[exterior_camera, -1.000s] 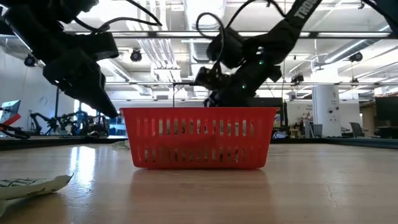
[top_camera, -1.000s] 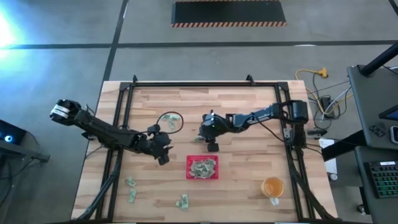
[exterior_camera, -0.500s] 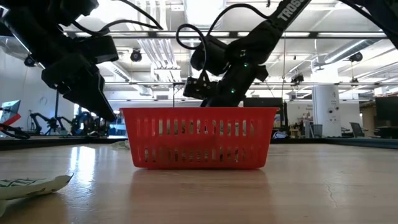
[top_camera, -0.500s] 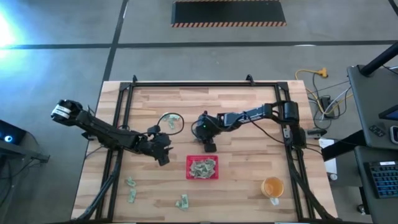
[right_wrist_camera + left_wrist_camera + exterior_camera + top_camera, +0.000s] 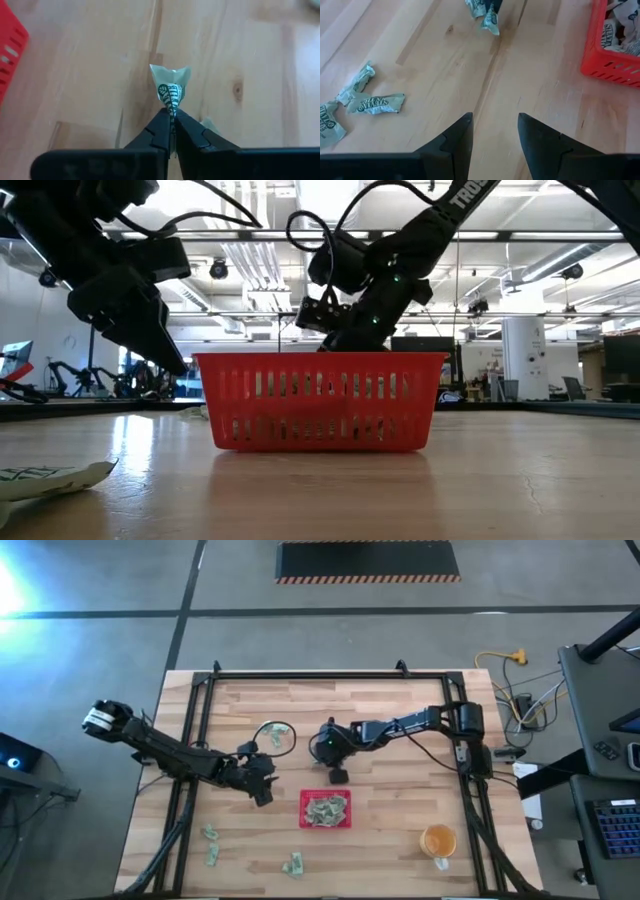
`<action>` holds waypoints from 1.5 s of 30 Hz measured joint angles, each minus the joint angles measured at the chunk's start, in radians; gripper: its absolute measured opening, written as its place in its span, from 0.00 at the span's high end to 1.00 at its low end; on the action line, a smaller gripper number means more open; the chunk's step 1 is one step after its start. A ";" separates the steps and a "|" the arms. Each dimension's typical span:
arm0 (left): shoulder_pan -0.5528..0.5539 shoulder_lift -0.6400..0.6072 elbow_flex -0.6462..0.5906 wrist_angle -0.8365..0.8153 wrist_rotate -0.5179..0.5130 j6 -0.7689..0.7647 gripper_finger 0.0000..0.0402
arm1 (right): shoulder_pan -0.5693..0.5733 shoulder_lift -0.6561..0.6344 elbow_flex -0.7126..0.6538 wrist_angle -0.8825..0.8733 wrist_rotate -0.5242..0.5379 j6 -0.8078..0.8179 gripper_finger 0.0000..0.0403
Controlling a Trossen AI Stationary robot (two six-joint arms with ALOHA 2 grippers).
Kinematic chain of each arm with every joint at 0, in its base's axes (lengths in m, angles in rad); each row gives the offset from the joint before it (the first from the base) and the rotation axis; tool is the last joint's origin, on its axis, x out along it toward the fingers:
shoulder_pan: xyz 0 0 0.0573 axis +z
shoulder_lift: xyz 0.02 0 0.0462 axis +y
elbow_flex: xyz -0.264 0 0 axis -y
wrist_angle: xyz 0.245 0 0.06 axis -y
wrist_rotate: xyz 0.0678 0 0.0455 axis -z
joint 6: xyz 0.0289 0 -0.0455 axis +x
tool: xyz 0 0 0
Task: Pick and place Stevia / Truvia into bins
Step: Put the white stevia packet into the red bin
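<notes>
On the left of the wooden table (image 5: pixel 400 800), the left claw (image 5: pixel 262 790) hangs with its fingers (image 5: pixel 455 142) spread and nothing between them. Loose Stevia sachets (image 5: pixel 211 843) lie along the near left edge; their print is too small to read from above, and one (image 5: pixel 50 478) is cut off at the low view's left edge. A loop of black cable shows just beyond that claw. At mid-table, the right claw (image 5: pixel 171 116) pinches one crumpled sachet (image 5: pixel 171 85) above the wood. Just nearer sits the red tray (image 5: pixel 326 826), holding more sachets; in the low view, its slotted wall (image 5: pixel 320 410) hides them. An orange cup (image 5: pixel 438 840) stands near right.
</notes>
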 joint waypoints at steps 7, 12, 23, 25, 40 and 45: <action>0.000 0.000 0.000 0.001 0.000 0.000 0.65 | 0.002 -0.063 0.000 0.011 0.000 0.009 0.98; 0.000 0.000 0.000 0.007 0.000 0.000 0.65 | 0.016 -0.132 -0.012 0.010 -0.009 0.014 0.98; 0.000 0.000 0.000 0.020 0.000 0.000 0.65 | 0.103 -0.204 -0.064 0.000 -0.457 -0.076 0.98; 0.000 0.000 0.000 0.022 0.000 0.000 0.65 | 0.119 -0.205 -0.067 0.000 -0.530 -0.098 0.98; 0.000 0.000 0.000 0.026 0.000 0.008 0.65 | 0.141 -0.204 -0.101 0.005 -0.505 -0.088 0.96; 0.000 0.000 0.000 0.027 0.000 0.009 0.65 | 0.140 -0.204 -0.108 0.012 -0.471 -0.071 0.87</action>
